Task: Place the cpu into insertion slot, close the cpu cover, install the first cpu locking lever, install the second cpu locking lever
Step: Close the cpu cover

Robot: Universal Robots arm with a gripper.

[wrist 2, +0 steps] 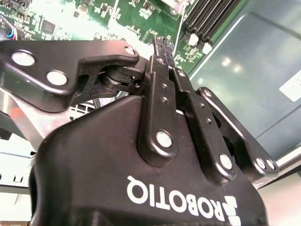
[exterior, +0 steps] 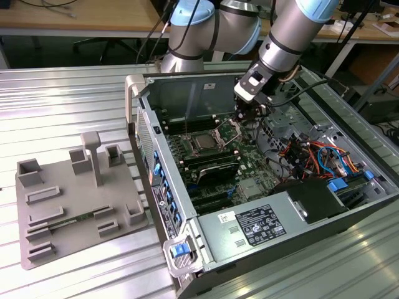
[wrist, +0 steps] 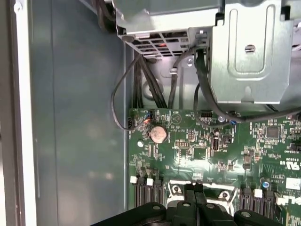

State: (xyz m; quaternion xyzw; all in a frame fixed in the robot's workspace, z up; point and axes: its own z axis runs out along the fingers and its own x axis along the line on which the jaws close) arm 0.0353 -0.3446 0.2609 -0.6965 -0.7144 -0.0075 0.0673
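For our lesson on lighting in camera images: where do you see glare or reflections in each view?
Exterior view: bright glare streaks on the ribbed metal table. Second wrist view: the motherboard is washed out in places, and light spots reflect off the case panel. First wrist view: the case's edge strip glows white.

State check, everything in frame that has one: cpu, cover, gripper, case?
cpu: seated in the insertion slot.
cpu cover: open, raised on its hinge.
gripper: fingers together at the cover's raised edge; a grip on it can't be told.
computer case: open, side panel off.
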